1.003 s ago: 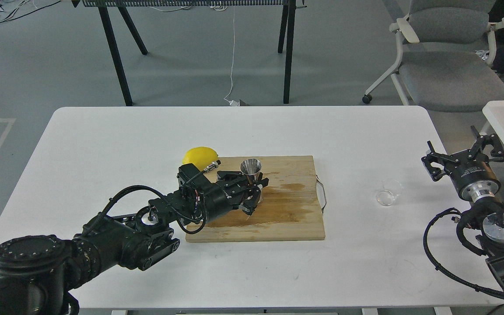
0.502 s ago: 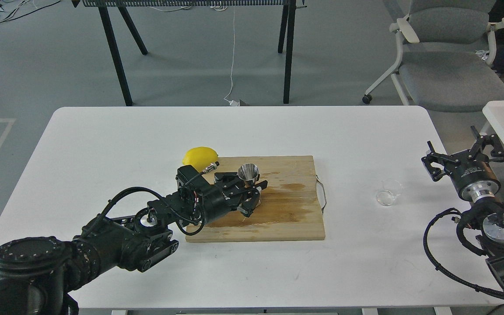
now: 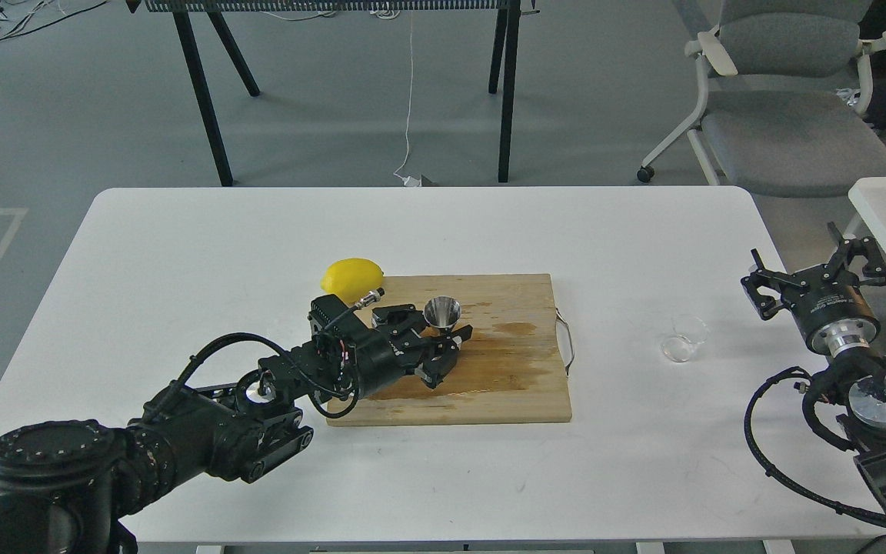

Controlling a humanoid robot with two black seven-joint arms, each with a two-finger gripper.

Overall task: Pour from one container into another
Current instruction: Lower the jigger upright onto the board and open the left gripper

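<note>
The steel jigger (image 3: 441, 312) stands upright on the left half of the wooden cutting board (image 3: 504, 385), its mouth facing up. My left gripper (image 3: 445, 352) comes in from the left and is open around the jigger's lower part, hiding its base. The small clear cup (image 3: 683, 338) sits alone on the white table (image 3: 627, 231), to the right of the board. My right gripper (image 3: 812, 265) hovers open at the table's right edge, about a hand's width to the right of the cup, with nothing between its fingers.
A yellow lemon (image 3: 351, 275) lies at the board's far left corner, just behind my left wrist. A dark wet patch (image 3: 516, 329) marks the board's middle. An office chair (image 3: 789, 100) and a second white table (image 3: 885, 208) stand beyond the right side.
My left gripper has sunk a little toward the board with the jigger in it, and the jigger's mouth now sits lower. The right arm and the clear cup have not moved.
</note>
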